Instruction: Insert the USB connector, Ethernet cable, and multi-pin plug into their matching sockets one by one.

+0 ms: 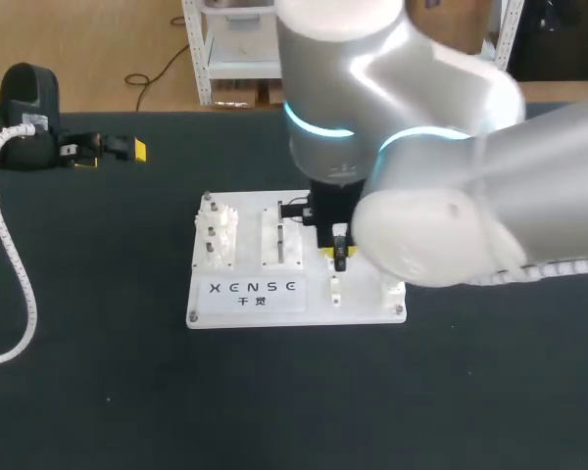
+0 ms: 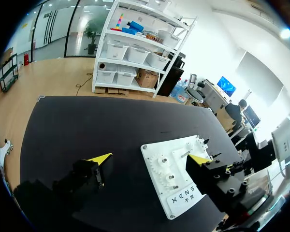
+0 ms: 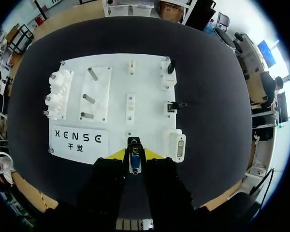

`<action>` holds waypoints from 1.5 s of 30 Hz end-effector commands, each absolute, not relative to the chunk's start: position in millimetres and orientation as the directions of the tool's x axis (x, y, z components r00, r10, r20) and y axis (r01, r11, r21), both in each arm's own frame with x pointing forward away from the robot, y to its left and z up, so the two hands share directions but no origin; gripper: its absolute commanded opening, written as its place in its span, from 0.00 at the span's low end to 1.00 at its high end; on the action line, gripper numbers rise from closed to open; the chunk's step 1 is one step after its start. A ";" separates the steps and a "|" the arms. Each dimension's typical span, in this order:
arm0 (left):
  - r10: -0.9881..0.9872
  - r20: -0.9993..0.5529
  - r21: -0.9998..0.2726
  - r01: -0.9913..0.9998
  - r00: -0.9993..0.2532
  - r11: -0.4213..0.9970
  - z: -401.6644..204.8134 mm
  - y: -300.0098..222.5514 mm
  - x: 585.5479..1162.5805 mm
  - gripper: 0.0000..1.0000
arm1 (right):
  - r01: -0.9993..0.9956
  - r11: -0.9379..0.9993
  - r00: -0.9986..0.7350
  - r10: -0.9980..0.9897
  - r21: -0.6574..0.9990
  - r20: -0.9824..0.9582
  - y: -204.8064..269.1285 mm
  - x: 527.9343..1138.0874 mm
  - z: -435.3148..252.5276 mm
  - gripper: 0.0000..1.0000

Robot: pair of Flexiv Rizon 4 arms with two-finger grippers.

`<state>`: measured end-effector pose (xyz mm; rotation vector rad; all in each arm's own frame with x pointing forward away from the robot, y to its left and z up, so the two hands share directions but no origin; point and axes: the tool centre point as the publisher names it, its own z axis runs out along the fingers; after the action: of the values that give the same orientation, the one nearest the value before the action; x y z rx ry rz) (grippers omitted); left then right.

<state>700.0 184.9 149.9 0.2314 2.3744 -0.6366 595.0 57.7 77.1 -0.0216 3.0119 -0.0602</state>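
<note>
The white socket board (image 1: 274, 304) lies mid-table. My right gripper (image 1: 339, 253) hangs over its front right part, shut on a small USB connector (image 3: 134, 157) with a black body and a metal and blue face, held upright between the yellow tips. Just ahead of the connector on the board (image 3: 77, 121) is a small socket (image 3: 129, 139). A wider multi-pin socket (image 3: 178, 145) sits to its side, and two more fittings (image 3: 171, 107) lie farther along that edge. My left gripper (image 1: 108, 149) rests at the far left, open and empty, its tips (image 2: 99, 158) wide apart.
A white coiled cable (image 1: 15, 264) runs along the left side of the black table. White gear and peg blocks (image 1: 219, 235) stand on the board's left half. My right arm's big elbow (image 1: 421, 225) covers the board's right rear.
</note>
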 end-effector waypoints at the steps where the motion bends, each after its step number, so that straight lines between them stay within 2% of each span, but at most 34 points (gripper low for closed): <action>1: 0.000 -0.642 -0.383 0.321 -0.767 0.866 149.9 184.9 700.0 1.00 | -0.008 1.000 -0.986 -0.010 -0.013 -0.166 33.8 584.3 87.4 0.00; 13: 0.000 -0.642 -0.383 0.321 -0.767 0.866 149.9 184.9 700.0 1.00 | 0.040 0.999 -0.986 0.034 -0.032 -0.161 -5.5 591.3 78.8 0.00; 45: 0.000 -0.642 -0.383 0.321 -0.767 0.866 149.9 184.9 700.0 1.00 | 0.029 0.998 -0.988 0.019 -0.059 -0.154 -9.6 591.1 66.7 0.00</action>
<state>700.0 184.9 149.9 0.2314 2.3745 -0.6366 592.9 -9.5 70.3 0.0332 2.9936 -0.0871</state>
